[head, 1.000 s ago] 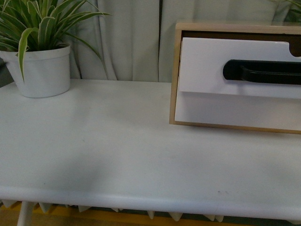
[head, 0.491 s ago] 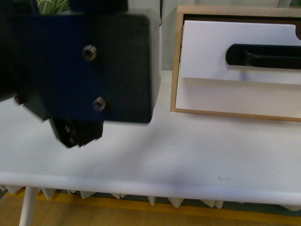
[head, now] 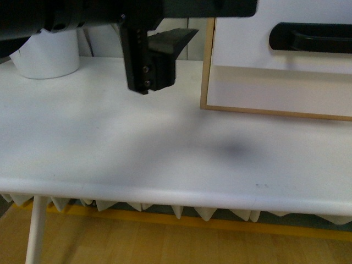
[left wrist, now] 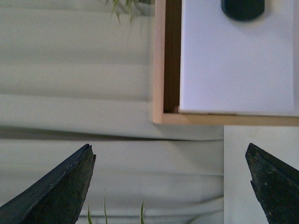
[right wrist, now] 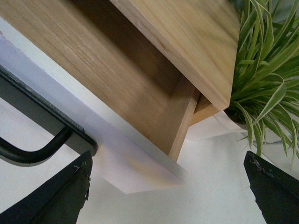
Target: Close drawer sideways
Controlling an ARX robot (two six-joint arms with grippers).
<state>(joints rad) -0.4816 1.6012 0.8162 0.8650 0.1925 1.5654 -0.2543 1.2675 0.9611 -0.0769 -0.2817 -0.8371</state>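
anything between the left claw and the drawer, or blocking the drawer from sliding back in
Nothing visible. The open left claw has a clear line to the drawer, only bare table between them. In the right wrist view, the space behind the drawer front shows just wood, no object.

The front view looks from the robot's body forward and down across the table (head: 137, 159), with the left arm (head: 82, 14) crossing the top of the frame very near the lens. The left wrist view looks out between the spread tips of the left gripper (left wrist: 168, 146). It faces the curtain (left wrist: 70, 70) and one corner of the drawer (left wrist: 233, 60), which lie ahead of the fingertips. The camera is rolled on its side, so the curtain folds run level. The right wrist view looks out between the parted tips of the right gripper (right wrist: 168, 154). It looks down on the open drawer, with a plant (right wrist: 266, 70) further ahead. All three views share the drawer and its black handle (head: 311, 38).
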